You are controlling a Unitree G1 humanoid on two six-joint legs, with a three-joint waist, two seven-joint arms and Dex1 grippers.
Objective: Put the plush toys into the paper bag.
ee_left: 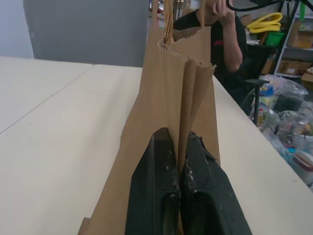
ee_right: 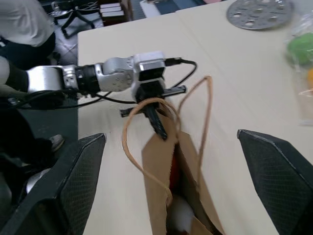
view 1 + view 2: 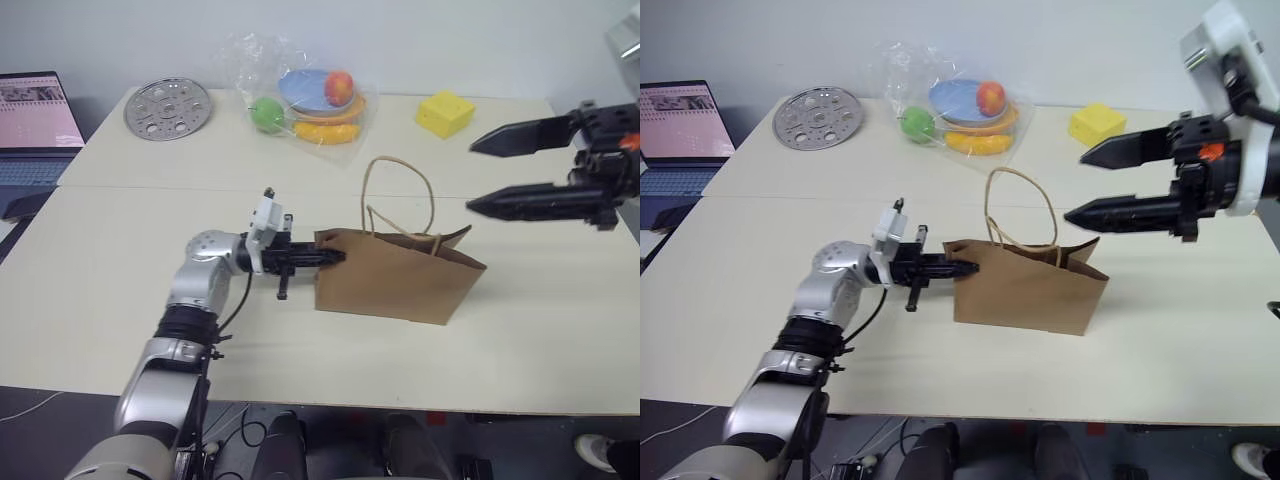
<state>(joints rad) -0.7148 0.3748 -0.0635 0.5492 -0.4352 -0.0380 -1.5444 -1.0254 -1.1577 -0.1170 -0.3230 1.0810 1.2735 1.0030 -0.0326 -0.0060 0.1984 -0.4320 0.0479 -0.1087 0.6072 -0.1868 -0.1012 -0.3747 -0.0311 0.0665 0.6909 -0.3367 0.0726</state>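
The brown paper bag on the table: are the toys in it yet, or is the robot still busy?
Nearly done, it seems. Inside the standing brown kraft paper bag, something orange and something white show, likely the plush toys. The left gripper is shut on the bag's side edge; the right gripper hangs open and empty above. No toy lies on the cream table.

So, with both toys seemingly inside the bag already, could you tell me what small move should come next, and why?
Probably the left gripper should open and let go of the paper bag. It is shut on the bag's side edge, the bag stands upright on the table, and orange and white shapes show inside its mouth. The right gripper hangs open and empty above.
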